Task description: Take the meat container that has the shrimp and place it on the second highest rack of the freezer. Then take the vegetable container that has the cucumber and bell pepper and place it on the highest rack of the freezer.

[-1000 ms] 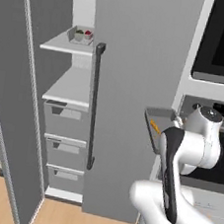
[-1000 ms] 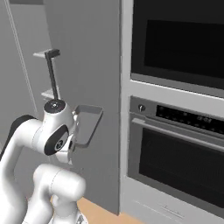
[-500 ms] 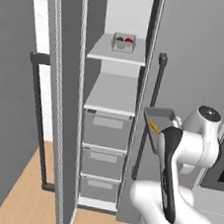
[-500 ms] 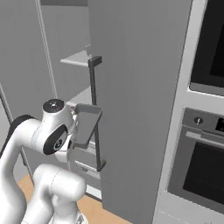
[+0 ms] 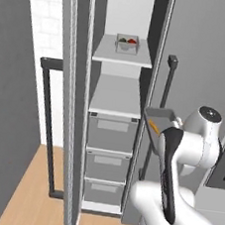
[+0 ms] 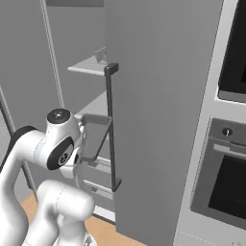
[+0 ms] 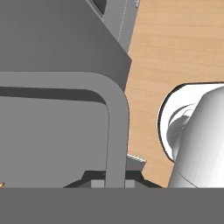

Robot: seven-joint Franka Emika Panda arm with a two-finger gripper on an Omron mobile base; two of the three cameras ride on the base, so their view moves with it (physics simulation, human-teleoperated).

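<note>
Freezer (image 5: 117, 110) stands open, tall and grey, door (image 5: 16, 97) swung left, beside a wall oven (image 6: 226, 168) on a wood floor (image 5: 30, 184). Highest rack (image 5: 122, 58) carries a pale bin (image 5: 127, 44) at its back edge, with red and green pieces inside. Second highest rack (image 5: 116, 97) lies bare above three drawers (image 5: 108, 156). Dark tray (image 5: 158, 122), tilted, hangs before the freezer's right edge; shrimp (image 5: 154, 126) lies inside. Gripper (image 7: 114, 181) is clamped on the tray's rim.
</note>
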